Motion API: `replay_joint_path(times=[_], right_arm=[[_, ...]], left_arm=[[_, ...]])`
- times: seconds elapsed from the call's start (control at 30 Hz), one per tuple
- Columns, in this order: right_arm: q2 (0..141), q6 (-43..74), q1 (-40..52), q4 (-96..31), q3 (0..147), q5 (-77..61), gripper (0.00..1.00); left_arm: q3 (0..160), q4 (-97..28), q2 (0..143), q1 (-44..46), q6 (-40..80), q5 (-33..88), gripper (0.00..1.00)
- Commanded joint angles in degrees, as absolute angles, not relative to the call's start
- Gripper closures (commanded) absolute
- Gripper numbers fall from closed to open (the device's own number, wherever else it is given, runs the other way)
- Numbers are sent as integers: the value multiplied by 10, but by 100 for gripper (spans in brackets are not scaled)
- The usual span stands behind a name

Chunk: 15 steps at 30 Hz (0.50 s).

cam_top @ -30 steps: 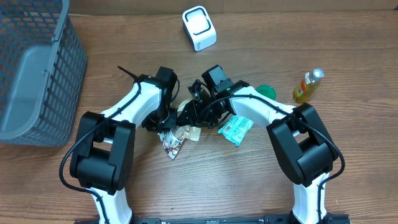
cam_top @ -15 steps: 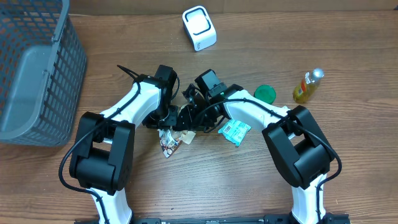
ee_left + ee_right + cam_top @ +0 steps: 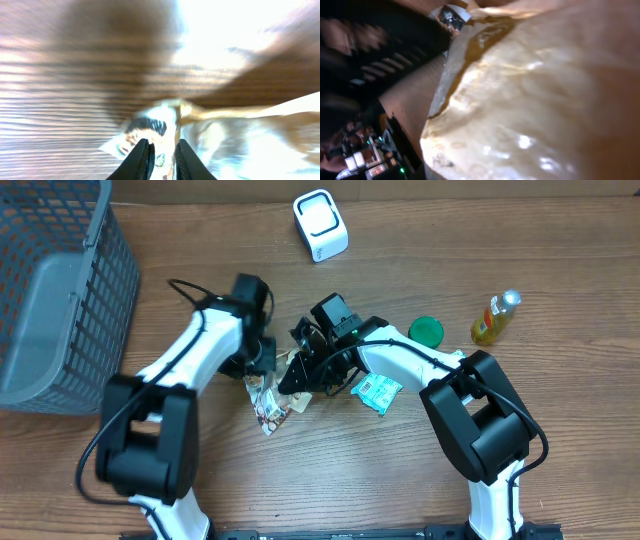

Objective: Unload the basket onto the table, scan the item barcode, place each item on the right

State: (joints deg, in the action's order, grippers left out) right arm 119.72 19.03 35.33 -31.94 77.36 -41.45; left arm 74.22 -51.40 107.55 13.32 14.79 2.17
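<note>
The item is a crinkled brown-and-white snack packet (image 3: 268,408) lying on the wooden table between the two arms. My left gripper (image 3: 260,372) is at its upper end. In the left wrist view the black fingers (image 3: 142,159) stand almost together on a thin edge of the packet (image 3: 210,135), and that view is blurred. My right gripper (image 3: 298,372) is pressed against the packet's right side. The glossy beige packet (image 3: 530,90) fills the right wrist view and the right fingers do not show. The white scanner (image 3: 320,225) stands at the back centre.
A grey mesh basket (image 3: 60,300) sits at the far left. A green packet (image 3: 378,390) lies under the right forearm. Right of it are a green lid (image 3: 427,331) and a small yellow bottle (image 3: 495,318).
The left arm has swung to the left and its gripper has shifted slightly left. The right gripper has stayed nearly in place against the packet. The packet has slid a little left.
</note>
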Motion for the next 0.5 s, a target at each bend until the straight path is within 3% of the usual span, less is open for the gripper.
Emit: replay_joint_path(times=[0.0,0.2,0.33,0.37,0.4,0.47], right_arm=[[1188,151,359,-327,801,-400,79],[1142,107,359,-340,824,-344,85],[1100,58,359,-368,841,-266,90],[1088,39,359,-377,846,-254,90],[1077,19,359,-381,849,-250,93],[1054,-35,359,-380,853,-249,96]], left_arm=[[777,-511,1013,104,144,34,78],[800,-510,972,42,144,27,66],[802,-496,966,1,144,25,31],[802,-495,967,-6,144,25,10],[802,-495,967,-13,144,26,0],[801,-496,967,-23,143,25,1]])
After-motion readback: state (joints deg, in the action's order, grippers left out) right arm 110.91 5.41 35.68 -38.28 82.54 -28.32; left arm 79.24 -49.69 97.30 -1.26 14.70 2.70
